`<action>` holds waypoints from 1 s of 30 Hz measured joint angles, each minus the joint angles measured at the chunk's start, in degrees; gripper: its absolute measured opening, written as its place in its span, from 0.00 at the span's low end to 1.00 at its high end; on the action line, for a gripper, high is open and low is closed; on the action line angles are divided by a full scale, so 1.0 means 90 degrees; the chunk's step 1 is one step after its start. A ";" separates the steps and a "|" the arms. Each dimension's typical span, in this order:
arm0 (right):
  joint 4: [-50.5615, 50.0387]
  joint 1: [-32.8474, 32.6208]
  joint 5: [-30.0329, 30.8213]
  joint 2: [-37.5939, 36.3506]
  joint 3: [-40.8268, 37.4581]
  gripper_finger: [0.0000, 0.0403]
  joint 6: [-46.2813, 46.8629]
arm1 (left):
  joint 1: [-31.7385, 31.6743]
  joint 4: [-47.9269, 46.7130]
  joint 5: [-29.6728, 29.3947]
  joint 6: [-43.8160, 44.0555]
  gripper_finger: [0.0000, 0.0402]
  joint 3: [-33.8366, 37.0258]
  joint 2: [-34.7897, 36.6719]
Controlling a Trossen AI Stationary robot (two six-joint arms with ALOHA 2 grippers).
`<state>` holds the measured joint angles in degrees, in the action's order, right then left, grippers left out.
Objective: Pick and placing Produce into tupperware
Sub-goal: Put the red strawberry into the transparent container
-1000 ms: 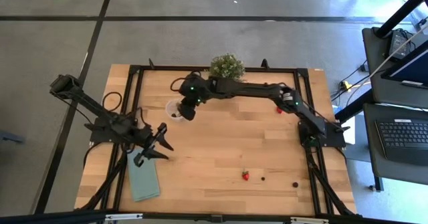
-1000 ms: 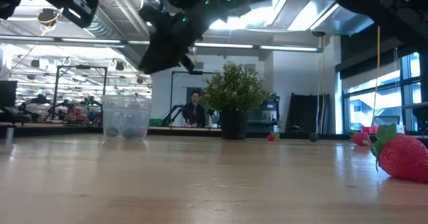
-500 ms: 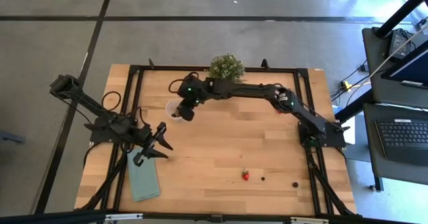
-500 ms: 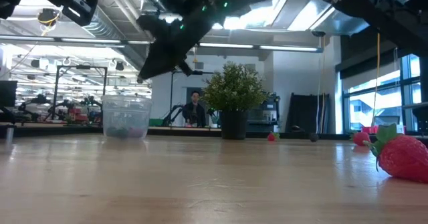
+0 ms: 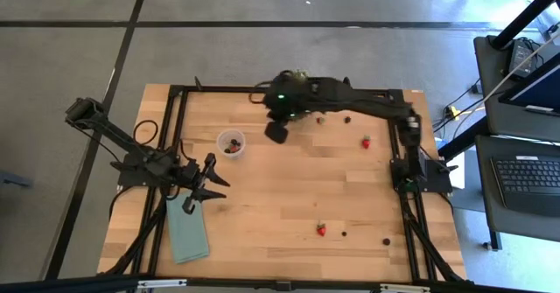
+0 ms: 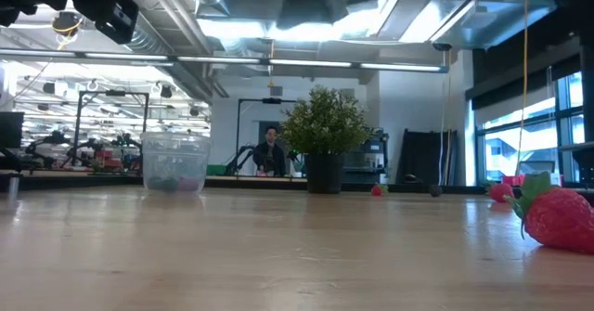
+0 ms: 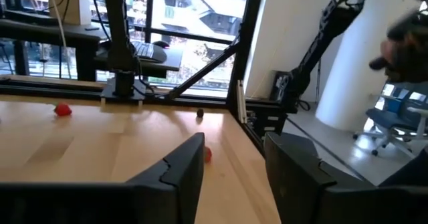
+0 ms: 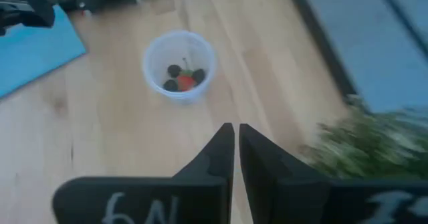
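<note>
The clear round tupperware (image 5: 231,143) with a whitish rim stands upright on the wooden counter (image 5: 289,197), holding dark berries (image 8: 172,71) and one red strawberry piece (image 8: 186,81). Beside it, toward the potted plant (image 6: 324,136), hangs the right end effector (image 5: 275,132), fingers pinched narrow and empty. On the tupperware's other side, near the teal cloth (image 5: 186,228), the left end effector (image 5: 199,188) is partly spread, holding nothing.

Bright overhead ceiling lights, sharp potted plant (image 8: 374,144)

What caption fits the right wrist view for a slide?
Shut right gripper above the wooden table, empty, facing the small clear plastic cup that holds dark berries and one red piece.
</note>
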<state>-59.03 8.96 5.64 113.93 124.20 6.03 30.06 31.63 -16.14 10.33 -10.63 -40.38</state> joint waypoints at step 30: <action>0.1699 -0.1888 0.1467 -0.6645 -0.8717 0.07 0.4954 | -0.0173 -0.0633 -0.4607 -0.0265 0.36 -0.0002 0.0389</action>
<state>-43.73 -8.03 18.85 54.13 45.75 50.61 28.51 25.93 -57.60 7.94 -10.66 -36.88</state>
